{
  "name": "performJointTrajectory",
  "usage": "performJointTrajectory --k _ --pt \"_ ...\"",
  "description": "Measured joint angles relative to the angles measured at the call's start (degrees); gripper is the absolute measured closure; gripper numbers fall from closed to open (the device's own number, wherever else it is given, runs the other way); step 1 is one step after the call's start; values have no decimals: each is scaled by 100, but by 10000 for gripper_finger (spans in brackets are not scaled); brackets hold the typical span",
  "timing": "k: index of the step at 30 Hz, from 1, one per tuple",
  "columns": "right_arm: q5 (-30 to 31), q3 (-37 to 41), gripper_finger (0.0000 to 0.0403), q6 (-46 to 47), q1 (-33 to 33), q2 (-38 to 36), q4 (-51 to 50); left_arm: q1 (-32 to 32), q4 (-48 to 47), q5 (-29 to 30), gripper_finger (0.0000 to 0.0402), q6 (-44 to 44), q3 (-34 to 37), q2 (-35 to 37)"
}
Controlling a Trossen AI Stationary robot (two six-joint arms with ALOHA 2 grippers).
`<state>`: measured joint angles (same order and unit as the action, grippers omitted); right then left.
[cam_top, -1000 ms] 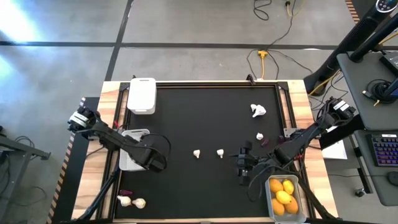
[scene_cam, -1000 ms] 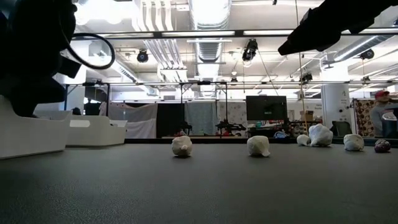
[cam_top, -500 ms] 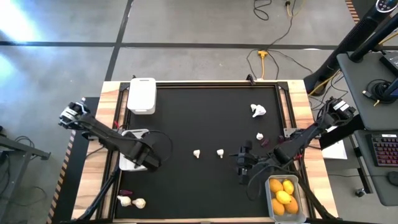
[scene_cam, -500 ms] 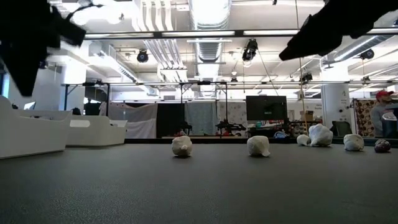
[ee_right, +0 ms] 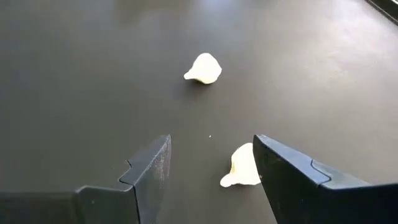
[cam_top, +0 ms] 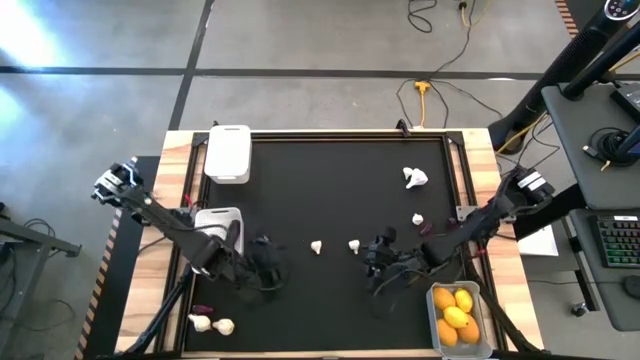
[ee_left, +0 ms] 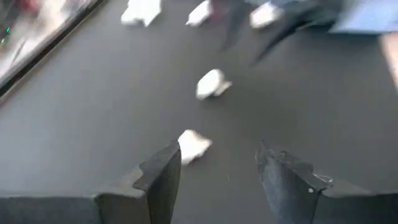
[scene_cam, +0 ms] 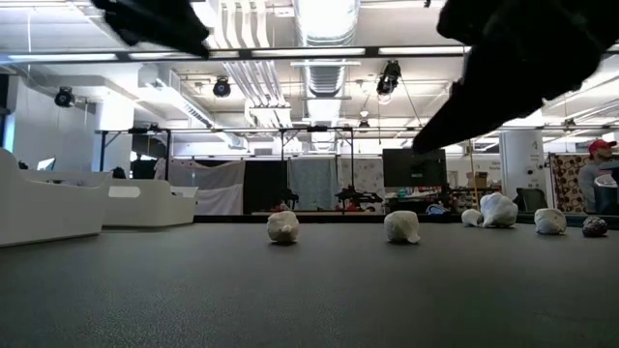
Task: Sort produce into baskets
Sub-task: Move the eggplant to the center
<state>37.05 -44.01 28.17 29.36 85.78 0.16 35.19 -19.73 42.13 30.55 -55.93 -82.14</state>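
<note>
Two white garlic bulbs point(cam_top: 316, 246) point(cam_top: 354, 246) lie on the black mat's middle. My left gripper point(cam_top: 270, 258) hovers open just left of them; in its wrist view the nearer bulb point(ee_left: 194, 145) lies by one fingertip and the other bulb point(ee_left: 212, 84) lies beyond it. My right gripper point(cam_top: 372, 255) hovers open just right of the pair, one bulb point(ee_right: 244, 167) beside a finger and the other bulb point(ee_right: 203, 68) ahead. A clear basket point(cam_top: 482, 338) at the near right holds yellow and orange fruits point(cam_top: 455, 312). White baskets stand at the far left point(cam_top: 228, 152) and mid left point(cam_top: 215, 222).
More garlic bulbs lie at the right point(cam_top: 415, 177) point(cam_top: 418, 219) and at the near left point(cam_top: 212, 324). A small purple piece point(cam_top: 427, 228) sits by the right bulb, another point(cam_top: 205, 308) at the near left. A person point(scene_cam: 595, 174) stands beyond the table.
My left gripper has swung from over the mid-left white basket toward the table's right, up to the two middle bulbs, rising and tipping from pointing down to slanting forward. My right gripper has sunk a little and edged left toward the same bulbs.
</note>
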Motion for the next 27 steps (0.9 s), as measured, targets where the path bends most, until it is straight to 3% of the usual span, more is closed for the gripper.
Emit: performJointTrajectory --k 3,7,11,15,21,27 --pt "5 -365 181 37 -92 11 -695 -127 2393 -238 223 -1746 559 -216" --pt "-3 -1314 181 554 -166 -90 -3234 -387 4237 -603 235 -3228 970 -357" --pt "-13 -2161 181 1707 -166 -14 -5856 -722 4313 -986 248 -3412 996 -301" --pt "-835 -2353 181 2127 -339 22 -7415 -1038 4271 -1275 261 -3449 1000 -301" --pt "-2364 -1873 181 1502 -1233 -17 -7862 -1358 4222 -1283 286 -3088 1145 -303" --pt "-3234 -1027 181 211 -2504 40 -7614 -1362 3848 -1288 310 -3108 1177 -307"
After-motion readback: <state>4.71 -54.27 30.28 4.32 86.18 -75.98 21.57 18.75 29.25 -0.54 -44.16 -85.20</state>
